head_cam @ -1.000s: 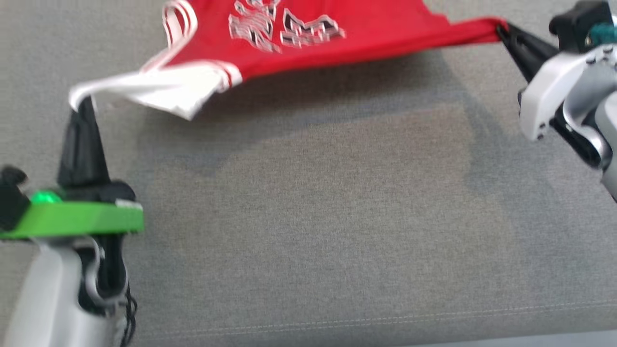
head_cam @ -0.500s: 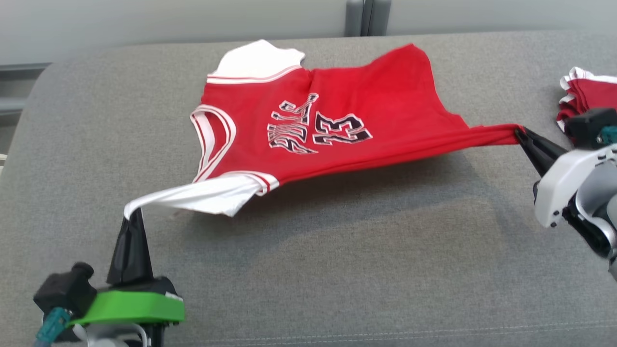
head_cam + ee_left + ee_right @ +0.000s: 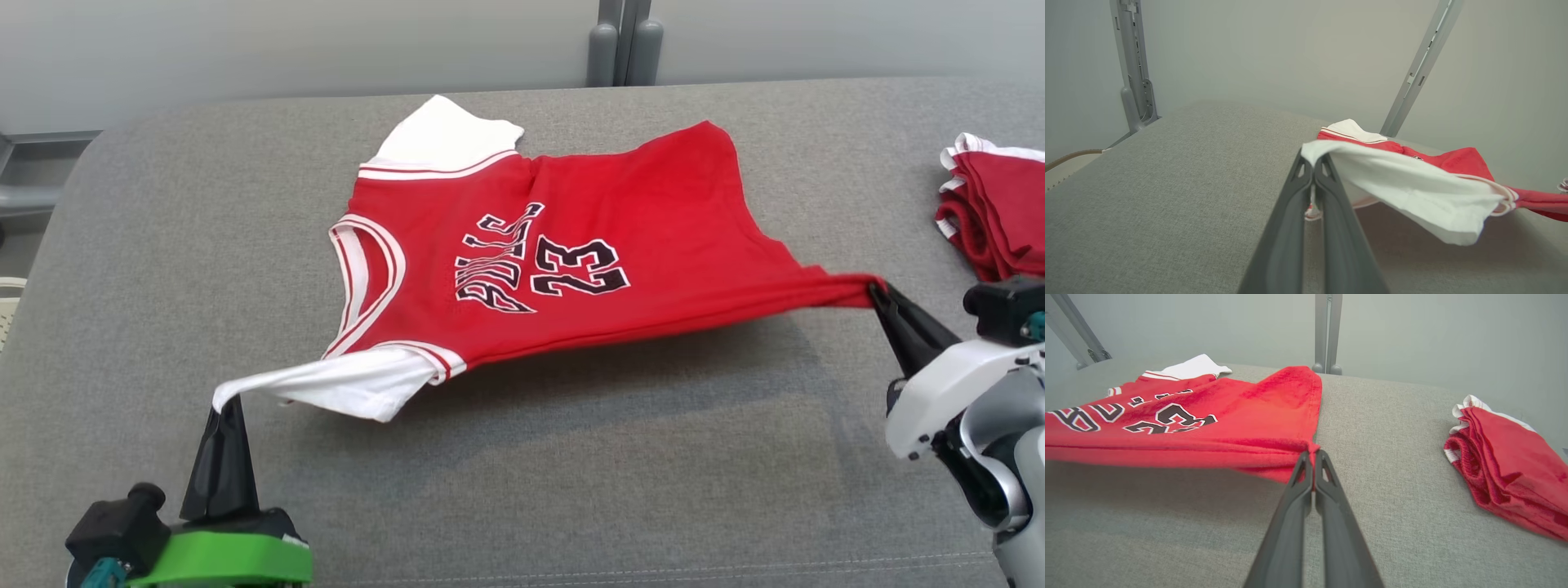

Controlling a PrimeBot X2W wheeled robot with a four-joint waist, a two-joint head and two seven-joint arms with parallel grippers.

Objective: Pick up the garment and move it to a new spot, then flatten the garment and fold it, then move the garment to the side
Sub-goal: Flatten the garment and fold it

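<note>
Left gripper [image 3: 222, 402]: fingers pinched together on the white sleeve tip of the garment [image 3: 604, 220], over the near-left part of the grey cushion [image 3: 571, 474]. Right gripper [image 3: 876, 290]: clamped on the red hem corner, over the cushion's right side. The garment (red jersey, white sleeves, "23" print facing up) is stretched taut between them. Its near edge is lifted off the cushion with a shadow under it, and its far edge lies on the cushion's middle-back. A folded red pile [image 3: 1000, 212] lies at the cushion's far-right end, apart from the garment.
</note>
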